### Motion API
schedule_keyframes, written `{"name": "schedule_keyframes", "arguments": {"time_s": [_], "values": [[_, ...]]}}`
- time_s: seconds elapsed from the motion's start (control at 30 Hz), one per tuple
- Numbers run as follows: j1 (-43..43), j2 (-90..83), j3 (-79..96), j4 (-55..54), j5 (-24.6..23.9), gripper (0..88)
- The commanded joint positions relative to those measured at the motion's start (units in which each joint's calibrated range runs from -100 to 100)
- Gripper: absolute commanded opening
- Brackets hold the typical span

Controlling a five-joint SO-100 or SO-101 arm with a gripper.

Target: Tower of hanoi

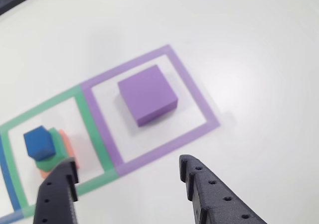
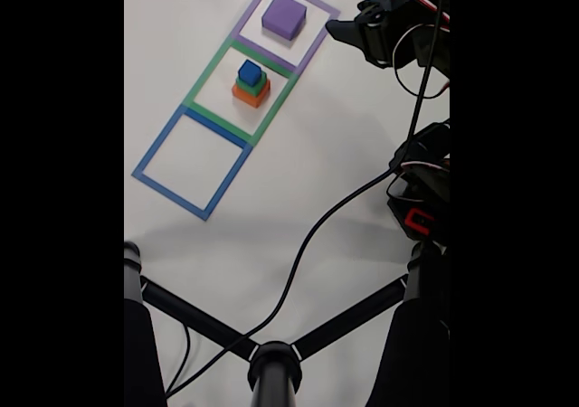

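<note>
With the purple block [image 1: 147, 94] already being kept alone in the purple outline [image 1: 197, 92], the salmon-orange [image 2: 251, 96], green [image 2: 251, 85] and blue [image 2: 250, 71] blocks are being left stacked in the green outline [image 2: 204, 70], seemingly awaiting transfer, while the hand [image 1: 127, 176] is being held spread and empty.

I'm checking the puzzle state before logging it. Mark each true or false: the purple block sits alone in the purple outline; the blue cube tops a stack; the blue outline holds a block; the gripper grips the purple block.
1. The purple block sits alone in the purple outline: true.
2. The blue cube tops a stack: true.
3. The blue outline holds a block: false, nothing lies in it.
4. The gripper grips the purple block: false, it is open, holding nothing.
</note>
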Motion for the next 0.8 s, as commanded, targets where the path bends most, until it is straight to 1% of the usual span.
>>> {"name": "schedule_keyframes", "arguments": {"time_s": [0.0, 0.1, 0.2, 0.47, 0.6, 0.77], "values": [[2.0, -0.6, 6.9, -11.5, 0.8, 36.7], [3.3, 0.1, 14.4, -21.4, 0.8, 41.9], [4.7, 1.9, 21.4, -32.1, 0.8, 44.8], [6.6, 12.8, 30.6, -52.0, 0.8, 45.2], [6.6, 22.5, 32.3, -64.7, 0.8, 46.1], [5.9, 33.5, 31.8, -76.5, 0.8, 46.9]]}}
